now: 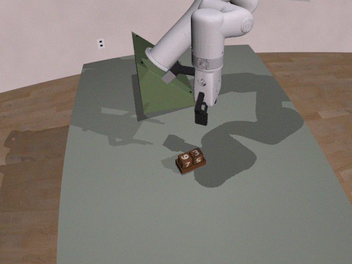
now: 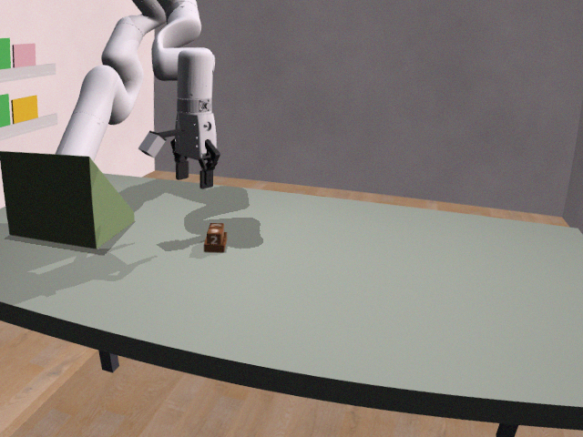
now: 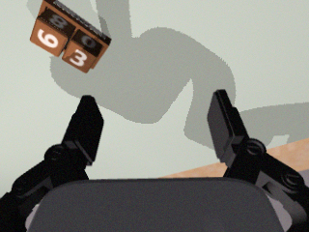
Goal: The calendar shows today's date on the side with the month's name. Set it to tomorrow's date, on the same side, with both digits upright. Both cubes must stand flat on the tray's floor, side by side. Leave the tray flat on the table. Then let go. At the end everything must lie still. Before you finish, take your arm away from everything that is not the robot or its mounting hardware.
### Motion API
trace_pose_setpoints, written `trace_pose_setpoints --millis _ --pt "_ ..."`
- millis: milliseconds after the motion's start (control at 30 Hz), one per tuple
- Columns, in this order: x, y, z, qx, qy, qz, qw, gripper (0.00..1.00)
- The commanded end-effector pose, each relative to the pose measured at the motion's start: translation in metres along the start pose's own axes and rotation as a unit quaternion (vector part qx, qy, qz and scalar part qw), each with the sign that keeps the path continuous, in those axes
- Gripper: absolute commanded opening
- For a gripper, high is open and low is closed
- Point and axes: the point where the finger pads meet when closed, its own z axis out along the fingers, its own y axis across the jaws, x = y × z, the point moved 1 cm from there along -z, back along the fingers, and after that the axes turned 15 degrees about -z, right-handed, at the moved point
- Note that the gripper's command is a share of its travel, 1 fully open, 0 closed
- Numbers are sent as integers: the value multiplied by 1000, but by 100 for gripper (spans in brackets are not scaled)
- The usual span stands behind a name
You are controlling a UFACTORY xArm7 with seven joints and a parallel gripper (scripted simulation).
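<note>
My black two-finger claw (image 2: pixel 193 177) wide open, gripping nothing, hovering above the grey-green table (image 2: pixel 357 263), small brown wooden tray (image 1: pixel 186 169) holding 2 brown number cubes (image 1: pixel 191 159) side by side, apart from claw

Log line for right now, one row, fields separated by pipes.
gripper open, empty | hovering above table, short of calendar | both cubes seated in tray | tops 9 and 3

Two brown cubes (image 1: pixel 191 159) side by side in tray (image 1: pixel 181 169)
</note>
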Motion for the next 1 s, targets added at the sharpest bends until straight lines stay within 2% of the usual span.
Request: trace_pose_setpoints --millis 0,300,967 --pt "-1 -1 16 1 0 0 1000 100" --pt "-1 0 47 1 0 0 1000 100" --pt "-1 0 49 1 0 0 1000 100"
